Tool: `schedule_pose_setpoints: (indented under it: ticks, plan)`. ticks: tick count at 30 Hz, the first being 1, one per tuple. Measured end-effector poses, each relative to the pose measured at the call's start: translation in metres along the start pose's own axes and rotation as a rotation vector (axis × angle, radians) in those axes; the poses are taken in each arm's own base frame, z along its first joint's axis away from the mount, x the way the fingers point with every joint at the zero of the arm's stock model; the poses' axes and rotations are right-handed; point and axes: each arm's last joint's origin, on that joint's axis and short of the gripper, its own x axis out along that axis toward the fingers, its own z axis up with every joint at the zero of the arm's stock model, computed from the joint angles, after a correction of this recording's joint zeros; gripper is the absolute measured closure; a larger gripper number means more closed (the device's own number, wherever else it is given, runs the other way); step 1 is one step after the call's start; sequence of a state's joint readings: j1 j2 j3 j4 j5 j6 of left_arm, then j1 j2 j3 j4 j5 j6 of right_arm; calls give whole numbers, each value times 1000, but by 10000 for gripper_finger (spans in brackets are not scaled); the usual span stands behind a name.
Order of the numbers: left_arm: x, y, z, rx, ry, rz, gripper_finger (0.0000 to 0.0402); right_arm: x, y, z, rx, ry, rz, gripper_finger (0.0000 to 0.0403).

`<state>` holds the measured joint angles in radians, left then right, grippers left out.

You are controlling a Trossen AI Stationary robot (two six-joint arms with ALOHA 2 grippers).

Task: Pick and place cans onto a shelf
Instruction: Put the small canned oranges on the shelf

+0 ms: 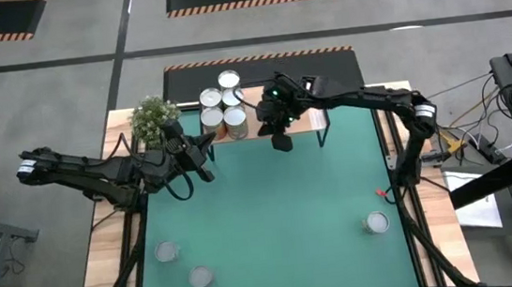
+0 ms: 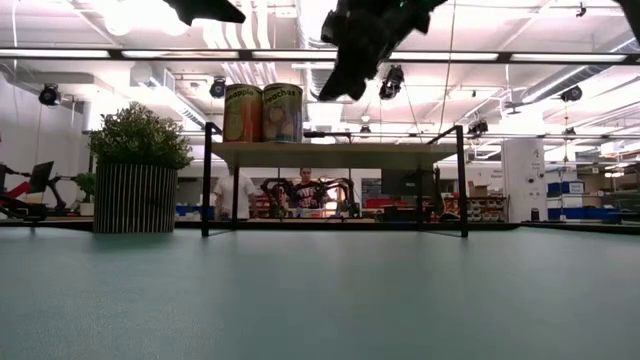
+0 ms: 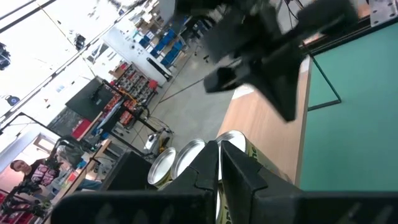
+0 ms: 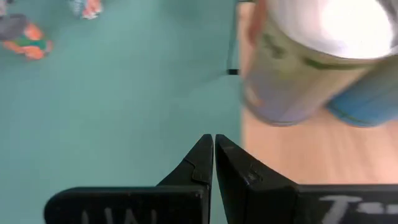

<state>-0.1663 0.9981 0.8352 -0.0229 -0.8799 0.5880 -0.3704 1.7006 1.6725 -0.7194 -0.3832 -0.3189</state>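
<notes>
Beside the right gripper (image 1: 279, 127), just off its fingertips, stands the cluster of five cans (image 1: 222, 108) already set upright on the shelf (image 1: 301, 120), at the far edge of the bench (image 1: 273, 217). The right wrist view shows this gripper's fingers (image 4: 202, 163) pressed together with nothing between them, the shelf's wooden board under and ahead of them and the nearest can (image 4: 314, 59) a little ahead and to one side. The left gripper (image 1: 203, 156) hovers on the other side of the same cluster, its fingers (image 3: 208, 174) also closed and empty, with the silvery can tops just past their tips.

Three cans are not yet shelved, and all of them lie behind both sets of fingers, well apart from the shelf near the bench's front edge. Two cans (image 1: 182, 264) stand on the left arm's side; one can (image 1: 375, 222) stands on the right arm's side. Each is upright, so its long axis is vertical and its round top faces the overhead camera.

Judging from this layout, the coming move turns on reach: the right arm is nearer the single can, the left arm nearer the pair. Either gripper would have to pull back from the shelf, spread its fingers and come down around a can's sides.
</notes>
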Motion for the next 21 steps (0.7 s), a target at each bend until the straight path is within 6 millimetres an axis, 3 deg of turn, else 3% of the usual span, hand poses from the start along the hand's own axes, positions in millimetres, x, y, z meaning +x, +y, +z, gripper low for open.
schedule_pose_setpoints:
  ticks: [8, 21]
  plan:
    - [0, 0, 1, -30, -6, 4, 402, -20, 54, -6, -53, -45, 30, 394]
    - [-7, 1, 17, -156, -100, -65, 402, -42, 107, -53, 40, -86, -54, 394]
